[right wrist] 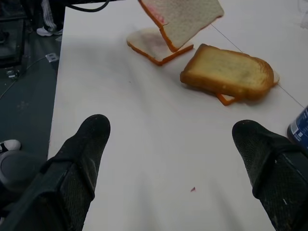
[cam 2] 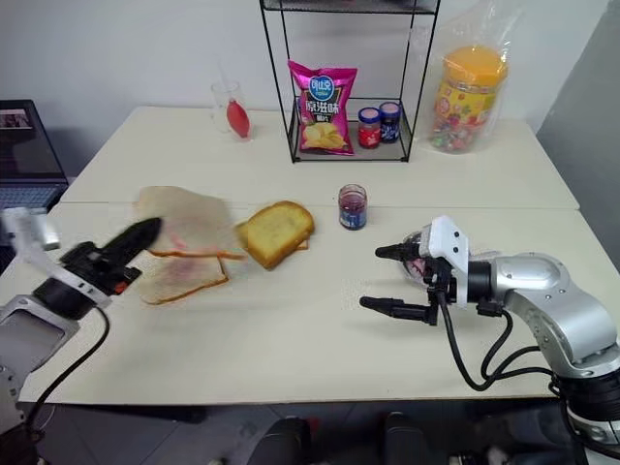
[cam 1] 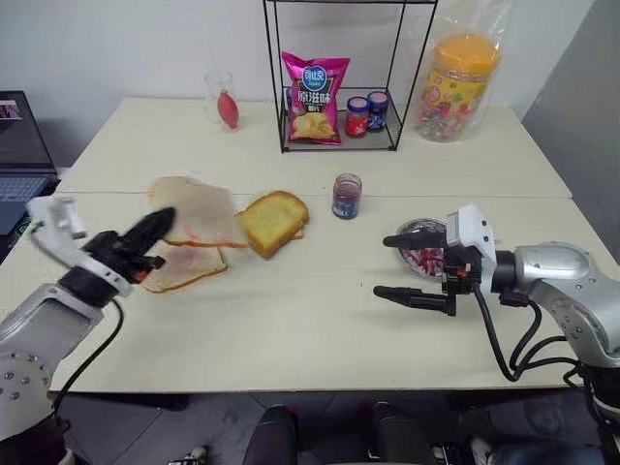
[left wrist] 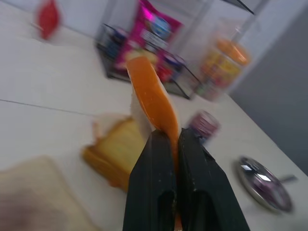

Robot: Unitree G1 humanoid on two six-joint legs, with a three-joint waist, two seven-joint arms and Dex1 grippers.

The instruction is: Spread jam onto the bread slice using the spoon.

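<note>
Holding the bread slice [cam 1: 199, 215] by one edge, our left claw [cam 1: 163, 221] is clenched on it and has it clear of the desk [cam 1: 310, 320], tilted above another pale slice [cam 1: 184, 268] that lies flat below. The left wrist view shows the orange crust running straight up from between the two pressed fingers, so the grip is on the rim, not the face. We judge the slice is being carried to a better spot for spreading, since its pink smear sits near the edge and little jam covers it yet.

Just beside it lies a toasted slice [cam 1: 274, 221], resting partly on something under it. Farther right stands the jam jar [cam 1: 346, 196], lid off, apart from the bread.

Our right claw [cam 1: 399, 264] hangs released, fingers wide, above bare desk and pointing toward the bread. Behind it sits a small dish [cam 1: 423, 254] with red in it. We cannot make out the spoon; it may lie at that dish.
</note>
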